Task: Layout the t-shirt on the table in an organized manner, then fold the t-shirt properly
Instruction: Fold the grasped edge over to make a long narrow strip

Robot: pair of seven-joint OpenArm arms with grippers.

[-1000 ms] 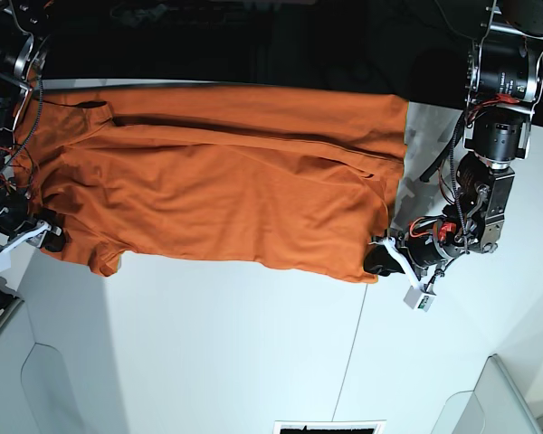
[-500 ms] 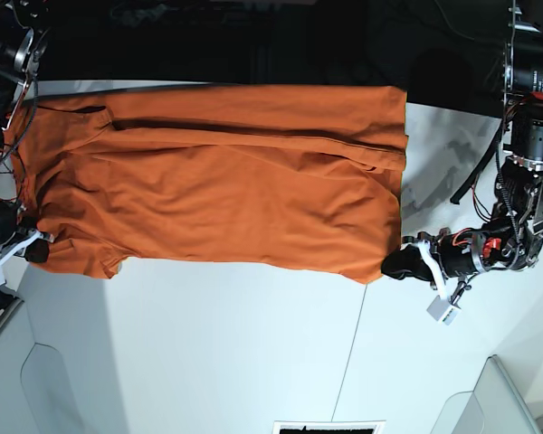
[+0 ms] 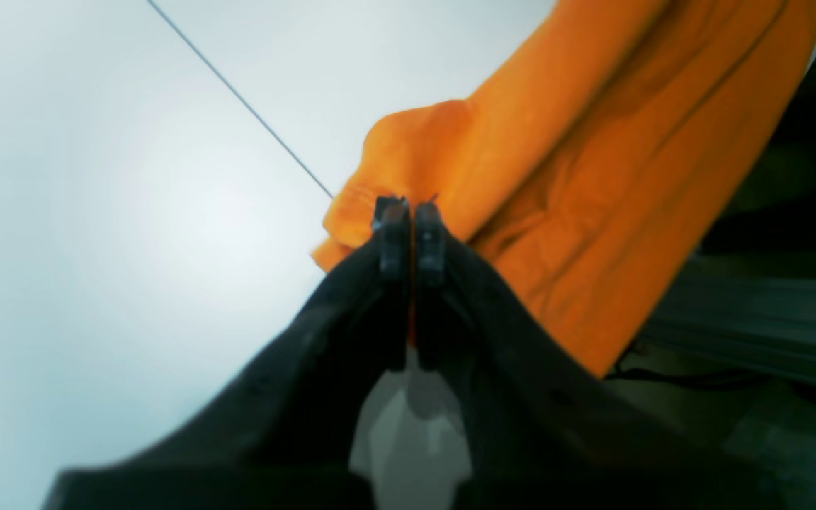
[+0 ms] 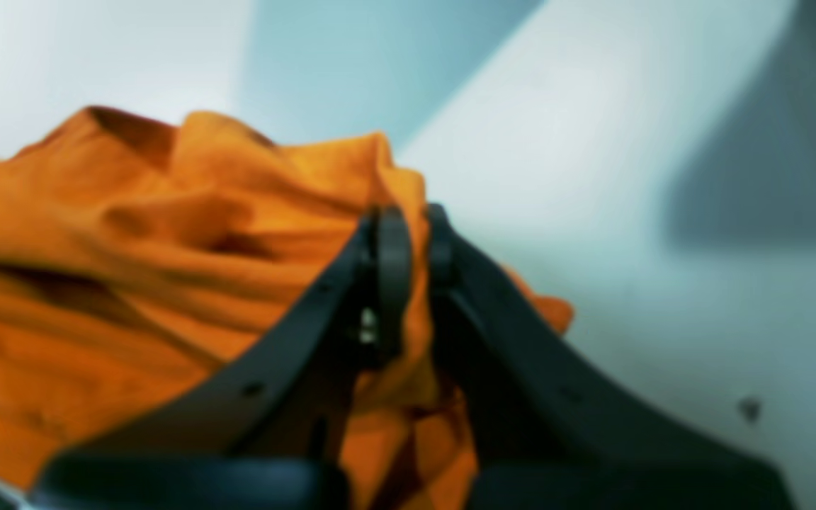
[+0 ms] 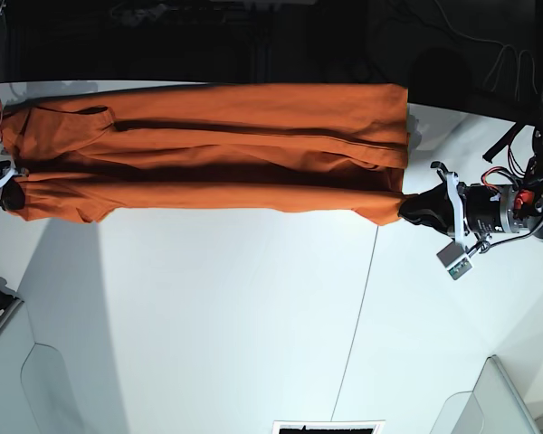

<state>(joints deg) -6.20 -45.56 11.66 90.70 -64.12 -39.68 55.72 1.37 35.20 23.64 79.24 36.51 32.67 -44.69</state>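
Big white table (image 5: 235, 325) fills most of the base view, w/ a thin dark seam (image 5: 357, 316) running down it on the right side. Same seam visible in left wrist cam, cutting diagonally up to the cloth.

Orange t-shirt (image 5: 217, 145) stretched long across the far part of the table, near the back edge, pulled taut btw the two arms. Several lengthwise folds/creases running end to end, near edge pulled into a pretty straight line w/ shadow under it, so prob lifted a bit off the surface there, can't say how much. Sleeve end bunched toward the base view's left.

Left gripper (image 5: 414, 210) on the base view's right, clenched on the shirt's near corner. Wrist cam confirms: black fingers (image 3: 394, 237) pressed together w/ a sliver of orange cloth pinched btw them, hem corner puckered right at the tips.

Right gripper (image 5: 7, 188) at the far left edge of base view, mostly cut off, also clamped onto the shirt. Wrist cam blurry but shows bunched fabric squeezed btw the fingers (image 4: 390, 262), folds piling up beside them.
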